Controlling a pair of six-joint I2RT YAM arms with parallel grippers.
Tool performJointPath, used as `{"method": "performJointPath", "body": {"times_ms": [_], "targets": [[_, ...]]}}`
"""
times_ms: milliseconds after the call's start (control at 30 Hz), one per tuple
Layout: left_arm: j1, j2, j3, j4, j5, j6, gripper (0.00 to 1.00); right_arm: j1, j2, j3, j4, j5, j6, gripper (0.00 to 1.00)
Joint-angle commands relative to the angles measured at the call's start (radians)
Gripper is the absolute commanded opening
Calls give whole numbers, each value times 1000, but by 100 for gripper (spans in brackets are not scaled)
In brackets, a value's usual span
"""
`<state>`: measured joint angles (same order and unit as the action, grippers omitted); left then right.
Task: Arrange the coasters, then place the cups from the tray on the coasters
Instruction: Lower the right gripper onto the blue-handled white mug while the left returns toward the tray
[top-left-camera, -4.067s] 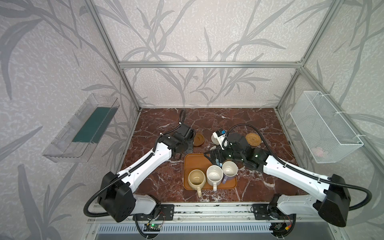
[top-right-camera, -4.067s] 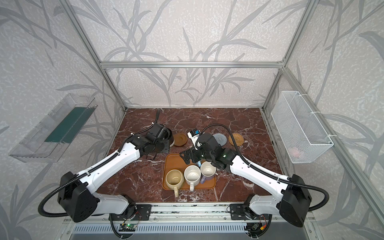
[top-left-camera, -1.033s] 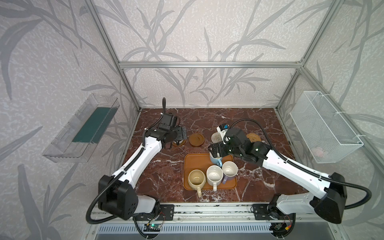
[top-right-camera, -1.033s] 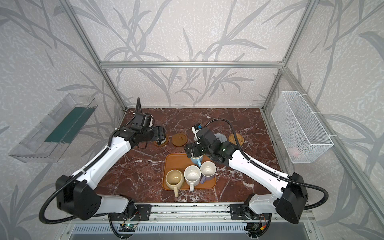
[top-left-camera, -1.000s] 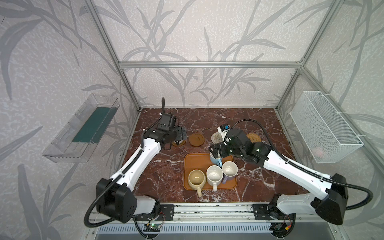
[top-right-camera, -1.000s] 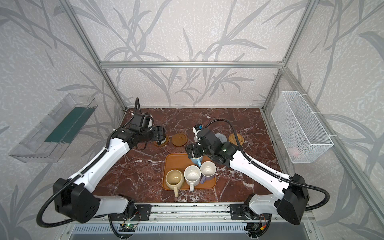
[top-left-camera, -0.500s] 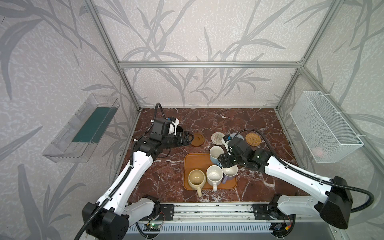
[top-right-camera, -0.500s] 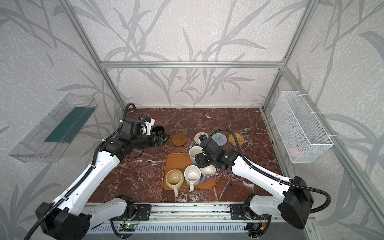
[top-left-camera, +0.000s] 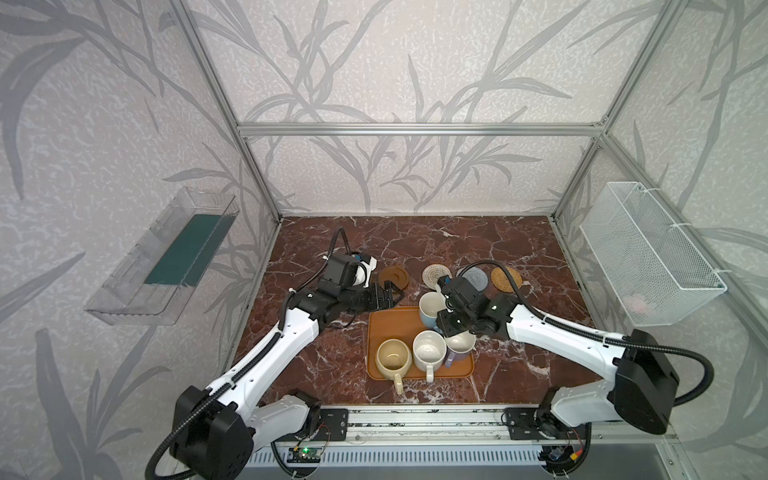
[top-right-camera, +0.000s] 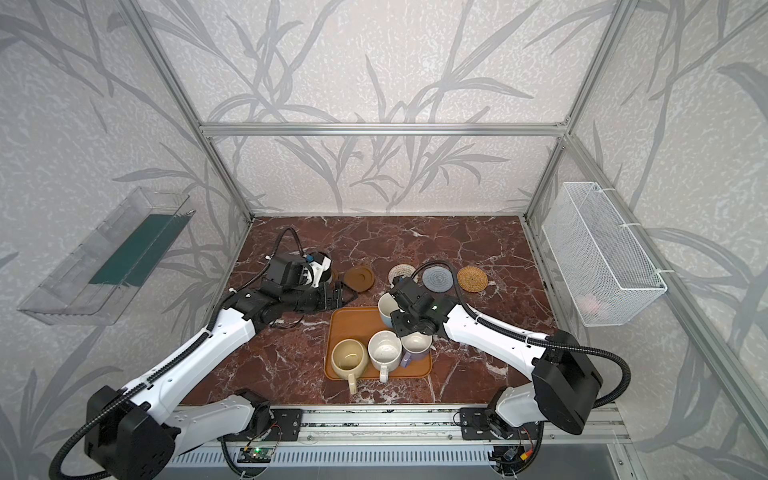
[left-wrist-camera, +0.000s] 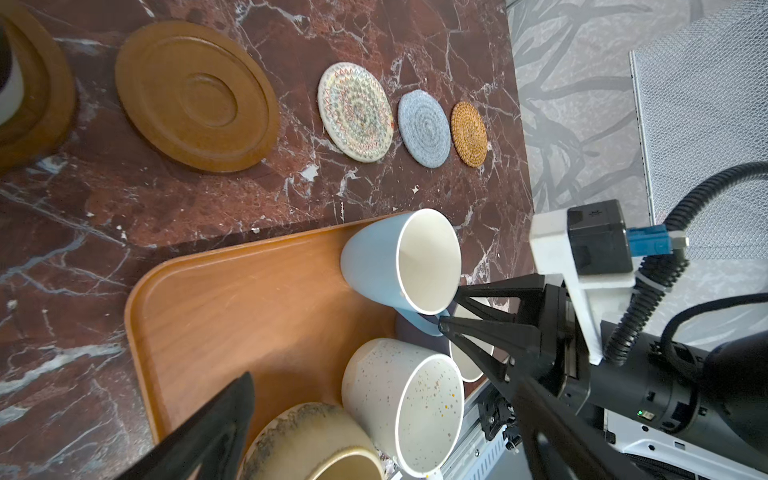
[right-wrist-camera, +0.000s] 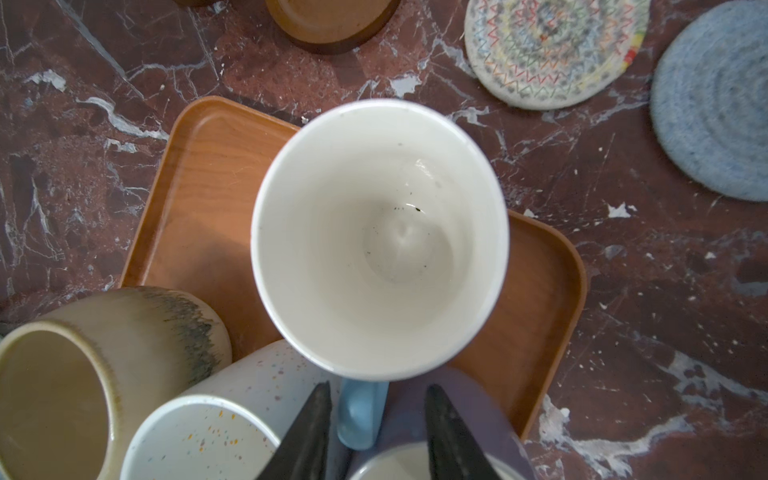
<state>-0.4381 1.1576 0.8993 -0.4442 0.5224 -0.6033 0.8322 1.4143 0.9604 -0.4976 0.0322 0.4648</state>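
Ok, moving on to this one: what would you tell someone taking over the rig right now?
Left gripper: open, empty, beside the tray.
Right gripper: jaws either side of the handle of the light blue mug, not clamped.
Done: five coasters in a row; one mug, mostly hidden, stands on the end wooden coaster.
Left: light blue mug, cream-yellow mug, white mug, lavender mug on the tray; second wooden coaster, cream coaster, grey coaster, rattan coaster bare.

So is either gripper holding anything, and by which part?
Nothing gripped yet. The right gripper straddles the handle of the light blue mug, with a gap beside one finger. The left gripper is open and empty.
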Motion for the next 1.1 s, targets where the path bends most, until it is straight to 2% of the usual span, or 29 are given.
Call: {"method": "performJointPath", "body": {"times_ms": [0,133,567,933,1067], "targets": [[-23,17,-17,62,-10,-27,99,-4,28,28,11,6,9,34],[-42,34,-35,92,-16,-45,99,-2,59,33,21,3,21,30],[-50,40,-56,117,-49,-56,99,-2,142,65,37,37,56,30],[-51,29,-73,131,-61,-64,99,-2,197,99,44,45,41,25],[-51,27,-76,134,-66,-65,99,-2,201,96,61,48,37,19]]}}
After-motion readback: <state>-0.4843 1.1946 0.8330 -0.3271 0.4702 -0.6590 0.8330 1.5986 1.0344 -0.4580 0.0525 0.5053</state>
